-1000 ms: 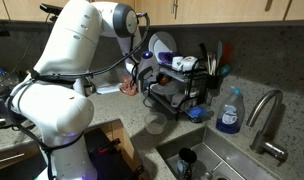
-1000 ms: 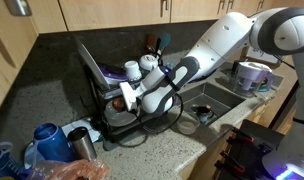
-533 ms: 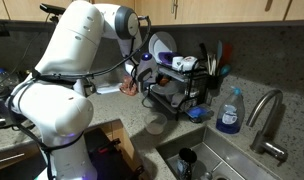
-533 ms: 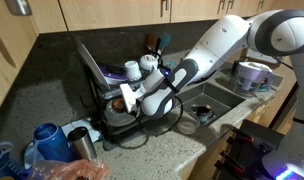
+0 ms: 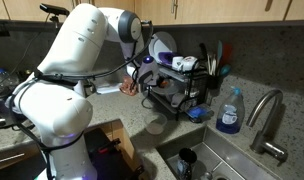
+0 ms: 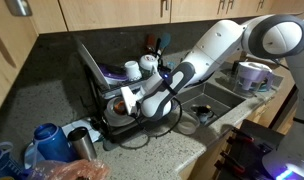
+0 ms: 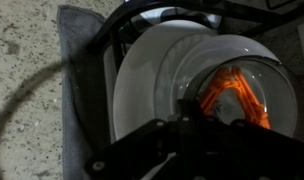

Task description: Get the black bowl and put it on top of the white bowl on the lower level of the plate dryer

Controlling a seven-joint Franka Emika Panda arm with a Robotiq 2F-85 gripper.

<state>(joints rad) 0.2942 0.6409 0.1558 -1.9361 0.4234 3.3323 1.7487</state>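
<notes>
In the wrist view the white bowl [image 7: 157, 70] lies glossy and round in the plate dryer [image 7: 95, 60], whose black wires frame it. My gripper [image 7: 197, 125] is a dark mass at the bottom edge, just starting to open at the rim of the black bowl [image 7: 242, 95]. The bowl's inside shows a solid orange V-shaped object. It hangs over the right part of the white bowl; I cannot tell if they touch. In both exterior views my gripper [image 5: 142, 78] [image 6: 130, 100] is at the end of the plate dryer [image 5: 182, 95] [image 6: 97, 75], level with its lower tier.
An upright white plate [image 5: 162, 45] and mugs [image 6: 147, 65] fill the upper tier, with utensils [image 5: 210, 60] at the far end. A pale translucent bowl [image 5: 155, 124] sits on the counter in front. A blue soap bottle [image 5: 229, 112], faucet [image 5: 267, 115] and sink [image 5: 207, 160] lie beside.
My gripper has shifted slightly lower and closer to the dryer's lower tier. Nothing else has moved.
</notes>
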